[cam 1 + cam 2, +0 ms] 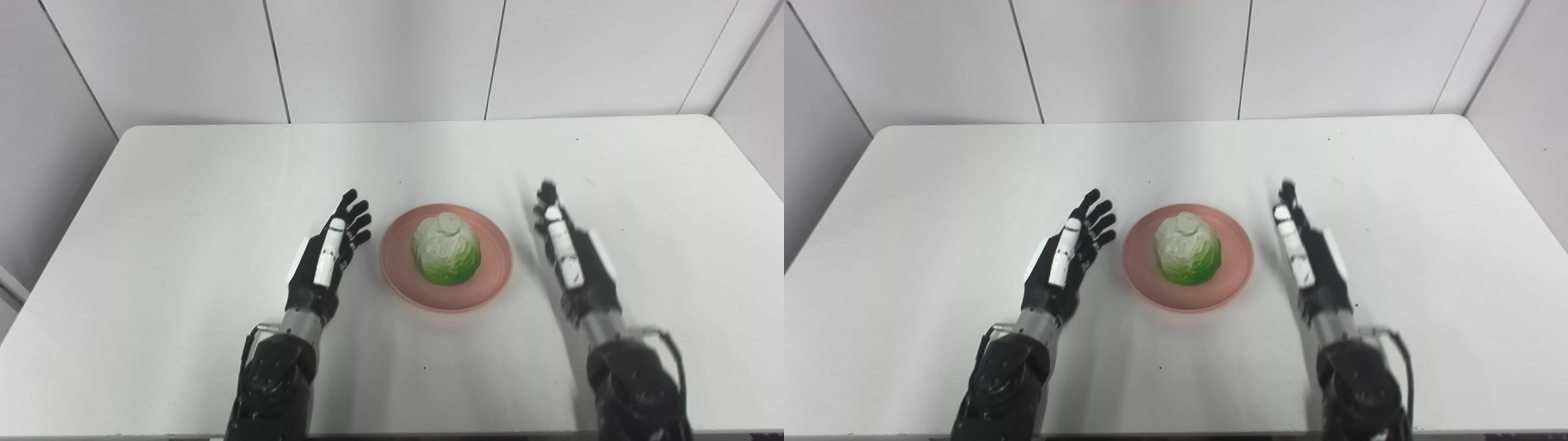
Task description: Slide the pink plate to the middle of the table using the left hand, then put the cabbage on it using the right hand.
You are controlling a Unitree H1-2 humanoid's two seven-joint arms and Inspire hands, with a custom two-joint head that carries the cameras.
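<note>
the plate lies flat near the middle of the table, and the cabbage sits on it, about centred, clear of the rim; judged from this layout, both parts of the task look done, and the step in hand is the withdrawal of the hands.

the left hand is just left of the plate, apart from it, fingers spread and straight, holding nothing; the right hand is to the right of the plate, a little further off, fingers extended and apart, empty, its outline blurred.

to do the step well: draw each hand back along its own arm line, away from the plate; keep the fingers extended so that none catches the rim; avoid any sweep across the centre, since a knock on the plate would shift it off the middle or tip the cabbage.

the cabbage rests on its broad green base, with the pale crown up and leaning slightly toward the far edge; it is squat, so its long axis is hard to tell; the crown-to-base axis stands close to upright; the plate is round and has no heading.
</note>
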